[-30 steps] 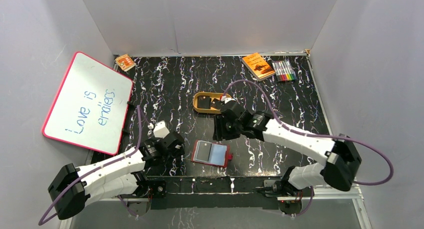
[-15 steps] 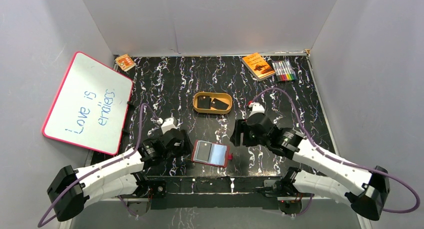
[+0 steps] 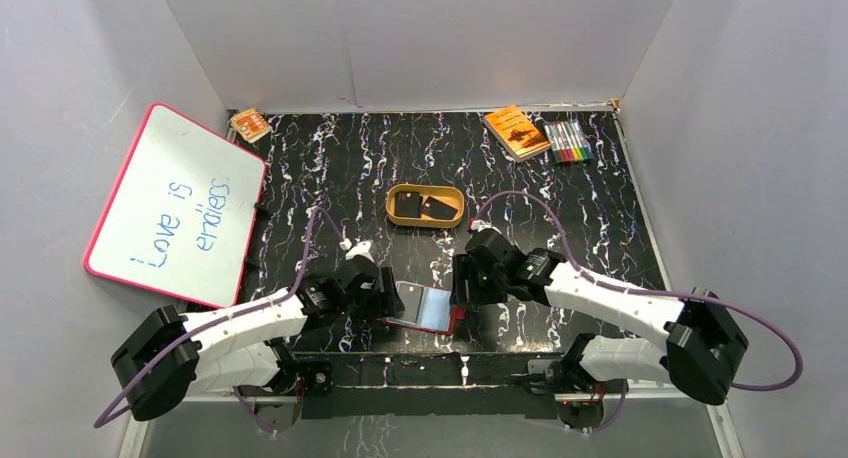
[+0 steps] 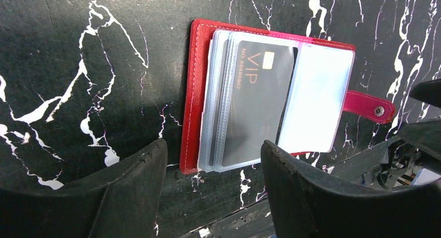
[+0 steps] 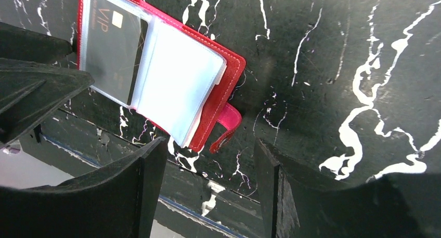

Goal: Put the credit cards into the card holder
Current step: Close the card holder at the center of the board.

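The card holder lies open near the table's front edge, red with clear pockets. One black credit card marked VIP sits inside a clear pocket. Two more black credit cards lie in the tan dish. My left gripper hangs open at the card holder's left edge, nothing between its fingers. My right gripper stands open just right of the card holder, over its snap tab, and it too holds nothing.
The tan oval dish sits mid-table behind the card holder. A whiteboard leans at the left. An orange booklet and a marker set lie at the back right, a small orange box at the back left.
My right gripper has come back from the dish to the card holder's right side. My left gripper has moved right to the card holder's left edge. The card holder stays put.
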`<state>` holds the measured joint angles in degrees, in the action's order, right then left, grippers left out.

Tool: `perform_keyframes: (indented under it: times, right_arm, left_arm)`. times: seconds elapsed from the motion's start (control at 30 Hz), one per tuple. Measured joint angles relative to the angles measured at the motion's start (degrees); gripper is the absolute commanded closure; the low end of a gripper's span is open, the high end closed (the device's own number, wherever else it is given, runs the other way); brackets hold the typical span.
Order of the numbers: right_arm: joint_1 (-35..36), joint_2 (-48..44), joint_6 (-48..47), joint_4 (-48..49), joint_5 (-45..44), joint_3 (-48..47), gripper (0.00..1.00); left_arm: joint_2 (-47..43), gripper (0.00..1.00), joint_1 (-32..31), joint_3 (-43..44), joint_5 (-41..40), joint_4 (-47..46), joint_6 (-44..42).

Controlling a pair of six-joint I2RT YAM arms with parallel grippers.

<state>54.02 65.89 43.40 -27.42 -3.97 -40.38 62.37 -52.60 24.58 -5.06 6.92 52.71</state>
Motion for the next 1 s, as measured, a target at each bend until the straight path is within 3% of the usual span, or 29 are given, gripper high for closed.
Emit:
perform_keyframes:
  times: [0.17,0.33,0.53,0.7,0.87,1.0]
  right_arm:
    - [0.0,4.2,0.3,1.2,2.3,0.0,0.35]
    - [0.0,7.3,-0.1,1.8,3.1,0.0,0.46]
    - [-0.6,8.7,-0.2,0.9,2.6,0.2,0.67]
    - [-4.2,6.6,-0.7,0.1,1.9,1.4,0.75]
    - [-8.7,6.2,-3.1,0.1,1.8,1.5,0.76]
    - [-11.0,6.2,-4.9,-0.1,2.2,1.4,0.61]
  left_arm:
    - [-1.4,0.36,0.0,-1.4,0.4,-1.7,0.4]
    - [-2.6,0.37,0.0,-2.5,0.8,-2.5,0.7]
    - [-3.0,0.37,0.0,-4.4,3.2,-6.8,0.4]
    - [-3.5,0.37,0.0,-5.8,6.4,-10.3,-0.5]
    - [-2.7,0.37,0.0,-6.1,8.3,-13.6,-1.0]
    - [-0.2,0.38,0.0,-6.1,8.9,-16.1,-1.2]
